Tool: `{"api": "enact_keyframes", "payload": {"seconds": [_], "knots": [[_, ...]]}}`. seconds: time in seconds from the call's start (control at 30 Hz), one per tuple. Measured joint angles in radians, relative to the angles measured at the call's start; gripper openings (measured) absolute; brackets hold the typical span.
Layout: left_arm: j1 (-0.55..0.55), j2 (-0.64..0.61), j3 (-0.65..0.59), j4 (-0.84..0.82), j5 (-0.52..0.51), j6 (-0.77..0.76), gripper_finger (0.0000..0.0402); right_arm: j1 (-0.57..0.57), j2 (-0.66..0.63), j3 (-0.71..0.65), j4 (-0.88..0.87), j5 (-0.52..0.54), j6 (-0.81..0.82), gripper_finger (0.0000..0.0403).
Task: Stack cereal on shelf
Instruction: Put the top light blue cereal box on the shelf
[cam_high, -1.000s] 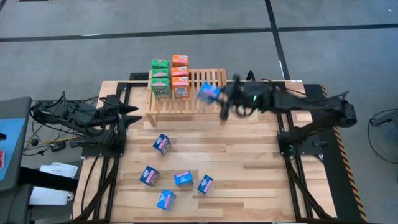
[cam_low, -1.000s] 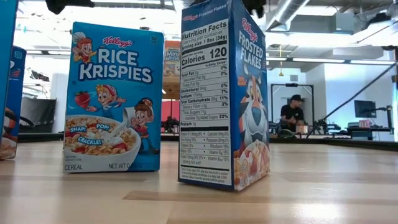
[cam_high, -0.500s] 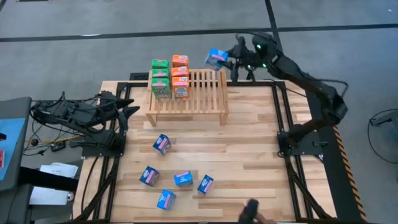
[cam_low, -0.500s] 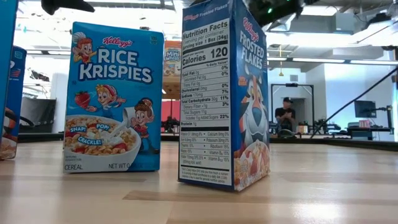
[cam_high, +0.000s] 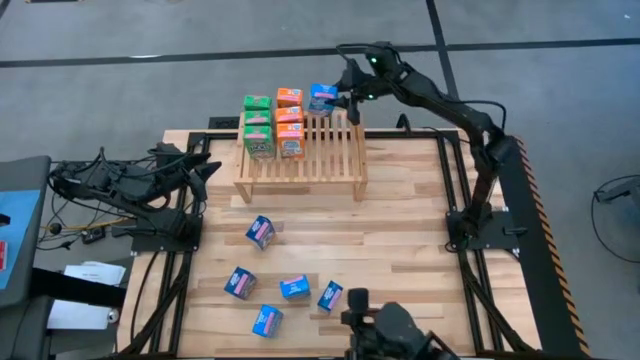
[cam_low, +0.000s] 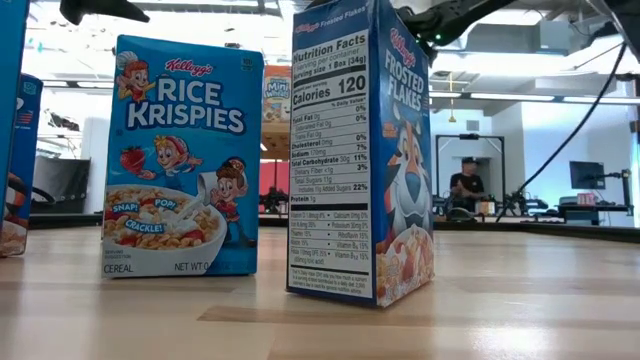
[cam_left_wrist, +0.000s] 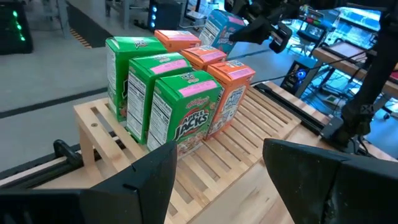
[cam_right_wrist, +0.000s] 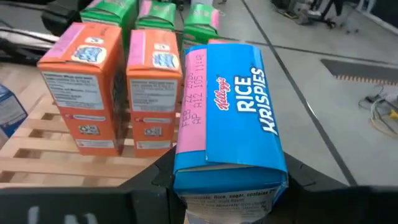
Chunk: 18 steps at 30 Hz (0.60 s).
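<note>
The shelf (cam_high: 300, 150) is a light-wood slatted rack at the table's far middle. Green cereal boxes (cam_high: 258, 125) and orange ones (cam_high: 290, 118) stand upright on its left part. My right gripper (cam_high: 338, 98) is shut on a blue Rice Krispies box (cam_right_wrist: 230, 118) above the shelf's far edge, just right of the orange boxes (cam_right_wrist: 112, 93). Several blue boxes (cam_high: 262, 232) lie loose on the near half of the table. My left gripper (cam_left_wrist: 217, 186) waits open at the table's left edge, pointing at the shelf. My right gripper pinches the blue box between its two fingers (cam_right_wrist: 155, 177), one by the pink top flap's edge (cam_right_wrist: 186, 149) and the other on the opposite end. The fingers come roughly level from the table's right. The box is lifted clear of the shelf, its printed face tilted up.
In the low view a Rice Krispies box (cam_low: 180, 155) and a Frosted Flakes box (cam_low: 360, 150) stand upright close by. A dark object (cam_high: 395, 330) shows at the table's near edge. The right part of the shelf's slats (cam_high: 340, 145) is bare. A person (cam_low: 465, 185) sits far behind.
My right gripper has carried the blue box from the shelf's right side out past the table's far edge, then left to the shelf's far edge beside the orange boxes, rolling as it went. The dark object at the near edge has come into view.
</note>
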Motion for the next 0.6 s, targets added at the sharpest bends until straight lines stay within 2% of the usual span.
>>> {"api": "enact_keyframes", "payload": {"seconds": [0.13,0.6], "knots": [[0.000,0.000,0.000,0.000,-0.010,0.000,0.0228,0.004,0.050,0.043,-0.034,-0.048,-0.025,0.0174],[0.000,0.000,0.000,0.000,-0.055,0.027,0.0228,0.008,0.076,0.051,-0.092,-0.039,-0.080,0.0175]]}}
